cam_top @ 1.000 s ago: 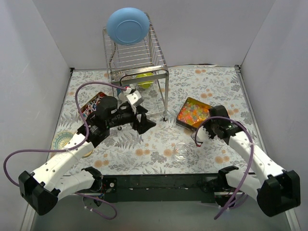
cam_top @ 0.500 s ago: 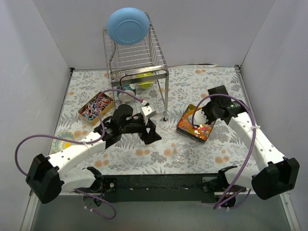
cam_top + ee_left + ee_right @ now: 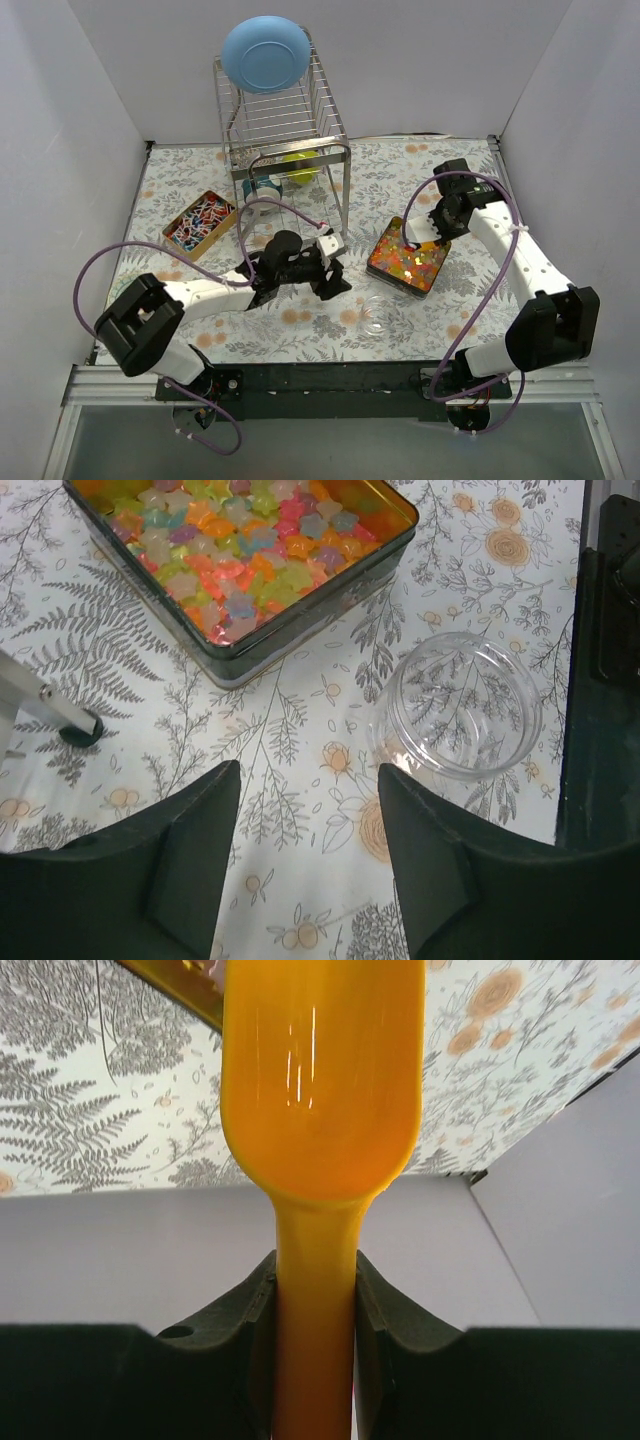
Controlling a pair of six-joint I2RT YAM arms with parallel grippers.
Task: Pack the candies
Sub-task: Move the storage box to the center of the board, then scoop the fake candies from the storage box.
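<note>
The candies (image 3: 405,258) are small, glossy and multicoloured, and they fill a dark tin (image 3: 300,630) with a golden inside; the left wrist view shows the candies (image 3: 240,560) at its top. An empty clear glass jar (image 3: 377,313) stands on the cloth just in front of the tin. My left gripper (image 3: 335,280) is open low over the cloth, left of the jar (image 3: 465,705). Nothing is between the left gripper's (image 3: 310,775) fingers. My right gripper (image 3: 428,228) hangs over the tin's far edge. The right gripper (image 3: 315,1270) is shut on the handle of an orange scoop (image 3: 320,1070).
A box of small wrapped sweets (image 3: 200,222) sits at the left. A wire rack (image 3: 285,130) stands at the back with a blue bowl (image 3: 265,53) on top and a yellow-green item (image 3: 298,165) inside. One rack foot (image 3: 75,730) is near my left gripper.
My left arm has moved slightly right, to beside the jar, and its jaws have narrowed. My right arm has carried the scoop to the tin's far side.
</note>
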